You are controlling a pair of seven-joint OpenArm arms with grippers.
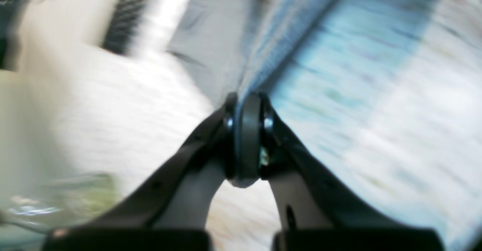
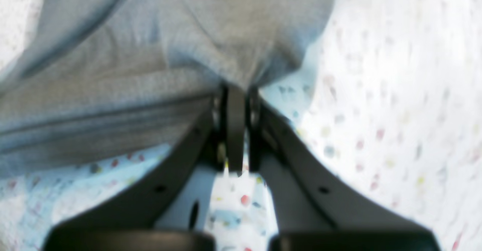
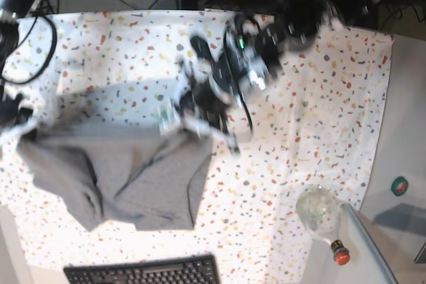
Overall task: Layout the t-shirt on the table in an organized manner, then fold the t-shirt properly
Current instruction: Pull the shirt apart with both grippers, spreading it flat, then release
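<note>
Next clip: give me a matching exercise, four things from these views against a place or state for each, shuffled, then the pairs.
Things:
1. t-shirt
2. keyboard
3. bottle
4. left gripper

Descriptions:
A. lying on its side near the table's corner, red cap
B. black, at the bottom edge of the base view
C. shut on grey fabric
D. held up at two edges, hanging creased

Pairs: 1-D, 2-B, 3-A, 4-C

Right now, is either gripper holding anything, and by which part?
Both hold the grey t-shirt by its edge: the left gripper pinches a hem fold, the right gripper a bunched edge, stretching it above the table.
</note>
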